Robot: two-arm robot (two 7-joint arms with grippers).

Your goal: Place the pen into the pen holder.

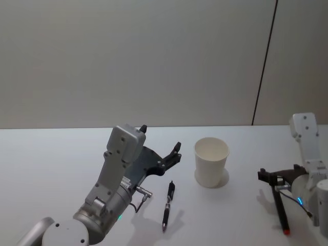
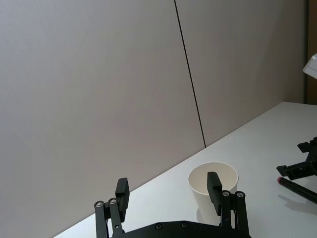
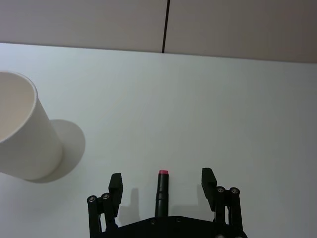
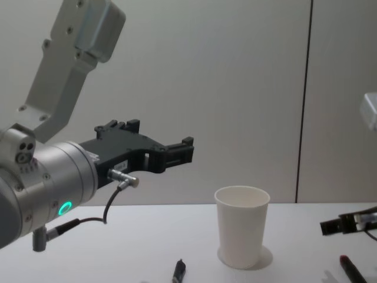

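Low in the head view's centre, a black pen (image 1: 167, 205) lies on the table (image 1: 61, 154), left of the pen holder (image 1: 211, 163). Up-left of it the left gripper (image 2: 167, 183) hovers spread; the right gripper (image 3: 162, 177), lower right, is spread astride a red-tipped pen (image 3: 162, 196), apparently not touching.

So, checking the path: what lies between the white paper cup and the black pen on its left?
Nothing: the head view shows bare white tabletop between that black pen and the white paper cup.

Left gripper (image 4: 185, 150) raised, left of pen holder (image 4: 241, 233).
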